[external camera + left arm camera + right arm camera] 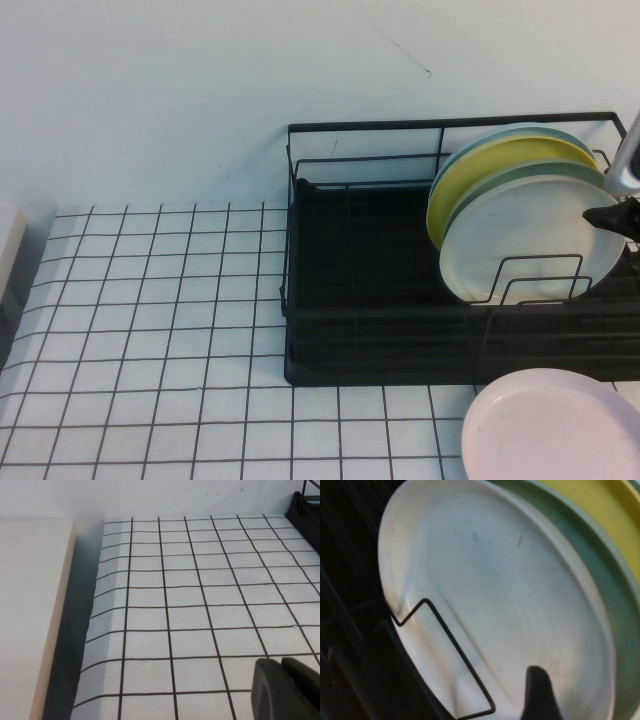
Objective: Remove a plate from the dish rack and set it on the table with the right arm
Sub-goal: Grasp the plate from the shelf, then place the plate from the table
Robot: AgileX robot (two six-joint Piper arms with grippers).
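The off-white plate [525, 240] stands upright at the front of a row in the black wire dish rack [370, 300], leaning on a wire loop. Behind it stand a teal plate [520, 172] and a yellow plate [500, 160]. My right gripper [606, 216] is at the off-white plate's right rim, open. In the right wrist view one fingertip [537, 692] shows in front of the plate's face [500, 590]; the other is out of view. My left gripper [283, 666] is shut and empty, low over the gridded table [200, 595], out of the high view.
A pale pink plate [550, 425] lies flat on the table [150, 330] at the front right, just before the rack. A beige block [30, 610] borders the table's left edge. The rack's left half holds no dishes.
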